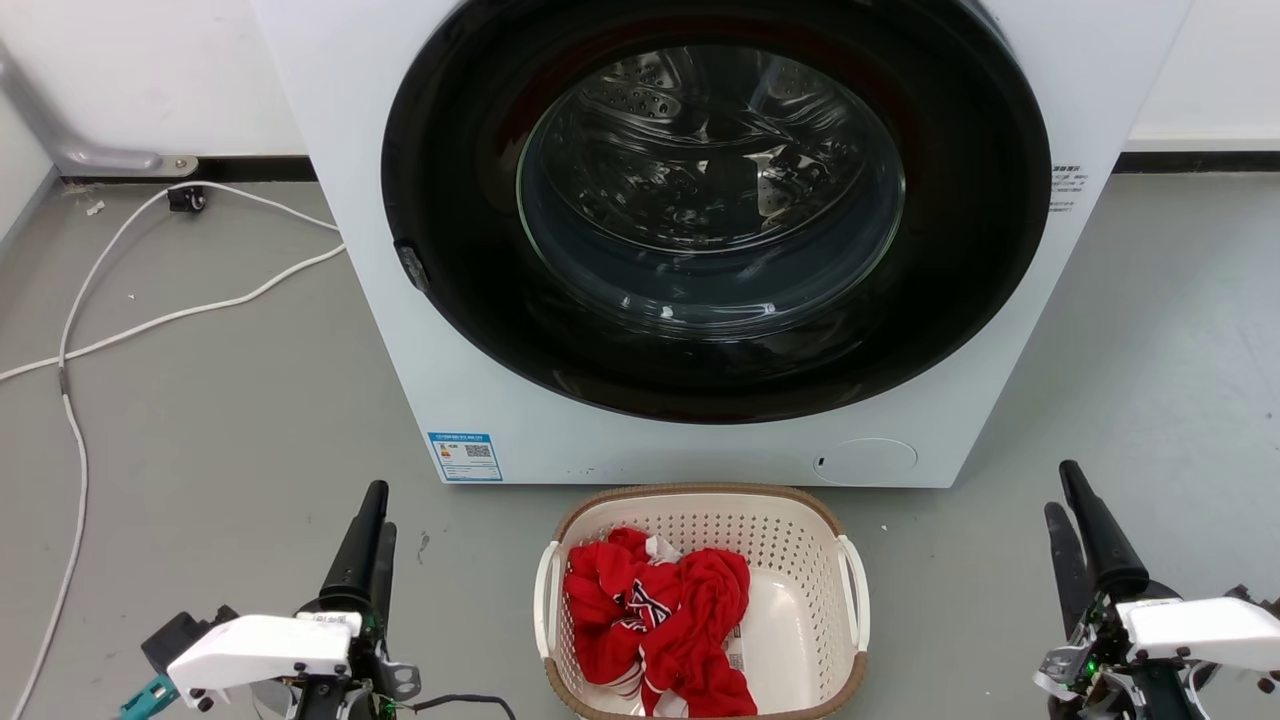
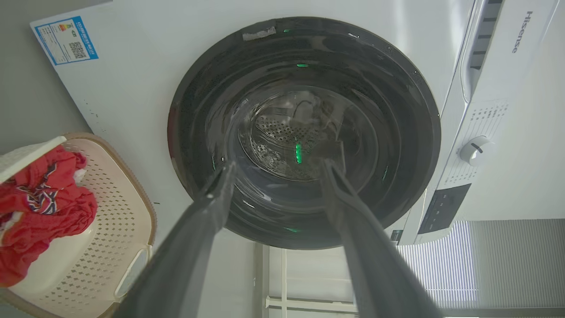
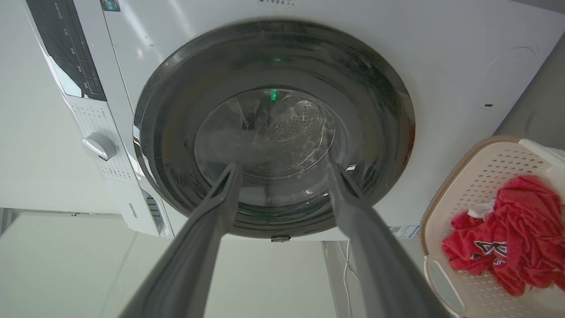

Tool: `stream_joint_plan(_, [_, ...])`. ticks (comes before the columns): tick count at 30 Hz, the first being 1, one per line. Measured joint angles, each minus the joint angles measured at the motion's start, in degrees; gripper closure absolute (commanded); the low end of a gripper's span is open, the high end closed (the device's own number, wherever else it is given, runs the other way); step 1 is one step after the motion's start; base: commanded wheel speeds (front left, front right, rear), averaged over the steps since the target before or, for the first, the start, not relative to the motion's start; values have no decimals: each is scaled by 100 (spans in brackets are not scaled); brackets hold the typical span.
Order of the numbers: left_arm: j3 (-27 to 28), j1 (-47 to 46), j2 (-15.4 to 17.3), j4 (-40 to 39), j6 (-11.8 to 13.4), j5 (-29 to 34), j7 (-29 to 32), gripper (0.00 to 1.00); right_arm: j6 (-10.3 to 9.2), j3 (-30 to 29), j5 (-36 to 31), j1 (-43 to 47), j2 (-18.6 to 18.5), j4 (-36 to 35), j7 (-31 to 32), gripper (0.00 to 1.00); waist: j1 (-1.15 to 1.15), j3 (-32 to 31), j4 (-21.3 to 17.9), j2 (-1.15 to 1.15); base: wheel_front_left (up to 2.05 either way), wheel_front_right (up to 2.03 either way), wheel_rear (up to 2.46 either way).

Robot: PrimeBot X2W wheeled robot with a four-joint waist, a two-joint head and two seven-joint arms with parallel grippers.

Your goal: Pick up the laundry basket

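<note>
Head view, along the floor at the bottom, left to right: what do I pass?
white cable → left tool → laundry basket → right tool

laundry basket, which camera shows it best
The head view: the laundry basket sits nearly whole, seen from above, both white handles and the red clothes in it visible. The left wrist view catches part of it at its left edge, the right wrist view part at its right edge.

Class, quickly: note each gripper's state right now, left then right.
Left gripper: open, holding nothing.
Right gripper: open, holding nothing.
</note>
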Motion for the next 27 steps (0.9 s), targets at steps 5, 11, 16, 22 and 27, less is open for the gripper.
stream_joint_plan(5, [-74, -10, 7, -80, 0, 610, -124, 0, 0, 10, -706, 9, -21, -134, -132, 0, 0, -3, 8, 0, 0, 0, 0])
stream_joint_plan(11, [-179, -14, 0, -166, 0, 1368, -275, 0, 0, 35, -1655, 90, -23, -274, -276, 0, 0, -9, 19, 0, 0, 0, 0])
stream_joint_plan(16, [-254, -22, -3, -224, 0, 2004, -388, 0, 0, 87, -2440, 130, -24, -381, -390, 0, 0, -12, 27, 0, 0, 0, 0])
stream_joint_plan(22, [-296, -65, -4, -278, 0, 2770, -512, 0, 0, 169, -3287, 163, -26, -510, -442, 0, 0, -17, 28, 0, 0, 0, 0])
stream_joint_plan(27, [-377, -67, -5, -278, 23, 3383, -614, 0, 0, 227, -3855, 231, -33, -608, -444, 0, 0, -26, 27, 0, 0, 0, 0])
